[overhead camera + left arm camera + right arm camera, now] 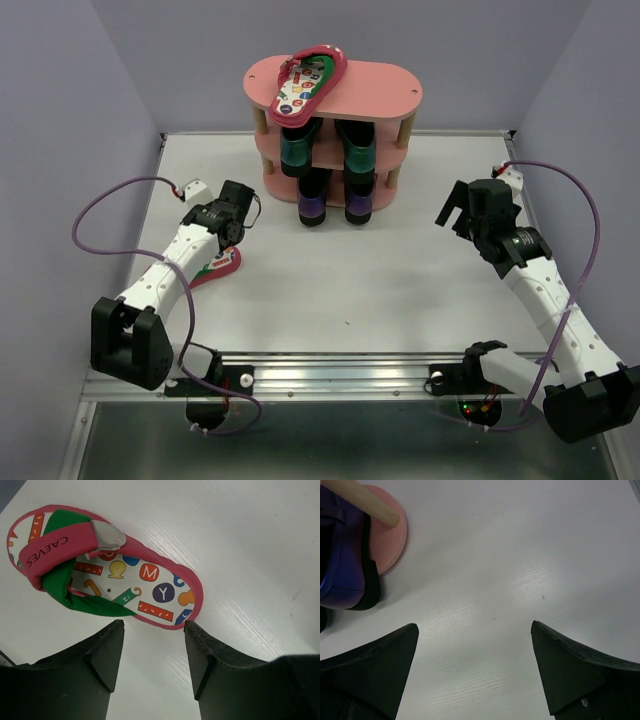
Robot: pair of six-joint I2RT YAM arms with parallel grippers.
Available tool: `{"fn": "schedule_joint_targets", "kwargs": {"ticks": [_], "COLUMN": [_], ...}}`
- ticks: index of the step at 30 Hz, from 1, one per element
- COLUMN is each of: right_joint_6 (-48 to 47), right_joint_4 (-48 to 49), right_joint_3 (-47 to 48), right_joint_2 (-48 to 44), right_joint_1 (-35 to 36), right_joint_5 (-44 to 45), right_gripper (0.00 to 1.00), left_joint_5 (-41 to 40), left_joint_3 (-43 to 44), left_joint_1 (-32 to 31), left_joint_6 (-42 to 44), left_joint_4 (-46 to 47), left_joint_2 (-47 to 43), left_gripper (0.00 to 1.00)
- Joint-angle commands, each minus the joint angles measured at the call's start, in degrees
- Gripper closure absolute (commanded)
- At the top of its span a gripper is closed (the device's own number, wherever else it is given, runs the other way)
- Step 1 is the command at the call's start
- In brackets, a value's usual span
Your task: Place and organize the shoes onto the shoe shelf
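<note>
The pink three-tier shoe shelf (385, 85) stands at the back middle. One red flip-flop (312, 78) lies on its top board. Two dark-green loafers (300, 145) sit on the middle tier and two purple loafers (313, 200) on the bottom tier. The second red flip-flop (222, 265) lies on the table at the left, partly under my left arm. My left gripper (238, 205) is open and empty, and in the left wrist view (154, 625) it hangs well above that flip-flop's heel (150, 587). My right gripper (452, 210) is open and empty, right of the shelf.
The right wrist view shows a purple loafer's heel (345, 565), a shelf post (370, 500) and the pink bottom board (392, 535) at its left edge, with my right gripper (475, 630) over white table. Grey walls enclose the table.
</note>
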Motion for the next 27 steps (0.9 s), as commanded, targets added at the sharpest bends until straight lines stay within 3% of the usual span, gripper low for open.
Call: {"fn": "schedule_joint_targets", "kwargs": {"ticks": [1, 6, 11, 27], "right_joint_6": [-0.38, -0.73, -0.47, -1.17], "right_joint_4": [3.41, 3.24, 3.06, 2.97], "right_joint_3": [1.66, 1.31, 0.70, 0.43], "right_joint_2": [-0.29, -1.61, -2.14, -2.49], "right_joint_1": [-0.51, -0.51, -0.51, -0.51], "right_joint_5": [-0.96, -0.34, -0.52, -0.08], "right_gripper": [0.00, 0.00, 0.00, 0.00], "left_joint_5": [-3.88, -2.91, -5.29, -0.90], "left_joint_3": [-1.92, -3.07, -2.10, -4.48], "left_joint_1": [2.23, 6.01, 6.63, 12.96], "left_joint_6": [-5.83, -6.97, -8.55, -12.07], "left_joint_4": [1.51, 4.59, 6.35, 12.15], "left_joint_2": [-1.04, 3.09, 6.08, 10.39], "left_gripper": [0.37, 0.27, 0.27, 0.28]}}
